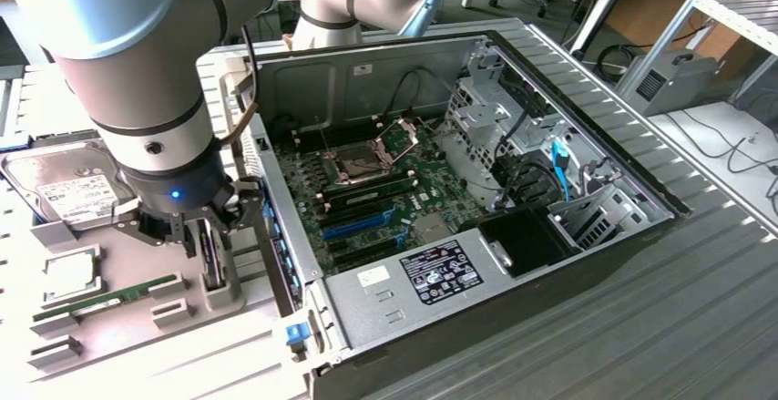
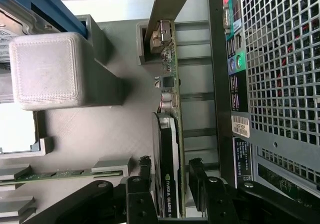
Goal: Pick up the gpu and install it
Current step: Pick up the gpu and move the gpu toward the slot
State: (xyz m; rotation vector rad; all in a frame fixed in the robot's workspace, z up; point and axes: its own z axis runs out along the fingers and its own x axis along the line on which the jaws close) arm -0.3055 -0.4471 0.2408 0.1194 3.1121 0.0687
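The gpu (image 2: pixel 166 144) stands on its long edge in a slot of the grey parts tray (image 2: pixel 100 134). Its pale metal bracket (image 2: pixel 167 6) is at the end far from the gripper, and its black cooler face, marked NVIDIA Quadro, is turned away from the computer case (image 2: pixel 280 83) just beside it.

Your gripper (image 1: pixel 200 236) hangs directly over the card with the jaws wide, one finger on each flat side. On the case side a strip of daylight shows between the finger (image 2: pixel 196 171) and the board, so you are straddling the card, not clamping it.

By my reading you are early in the job. The approach is made and the jaws are lined up, but the card is not yet gripped or raised from its slot — the whole pick-up and the whole install are left.

The case lies open on its side, to the exterior view's right of the tray. Its motherboard (image 1: pixel 364 181) is exposed and the blue expansion slots (image 1: pixel 353 227) are bare, with nothing seated in them.

Further out on the tray, away from the case, lie a green RAM stick (image 1: pixel 104 298), a processor (image 1: pixel 71 277) and a hard drive (image 1: pixel 67 190) — all well apart from your jaws.
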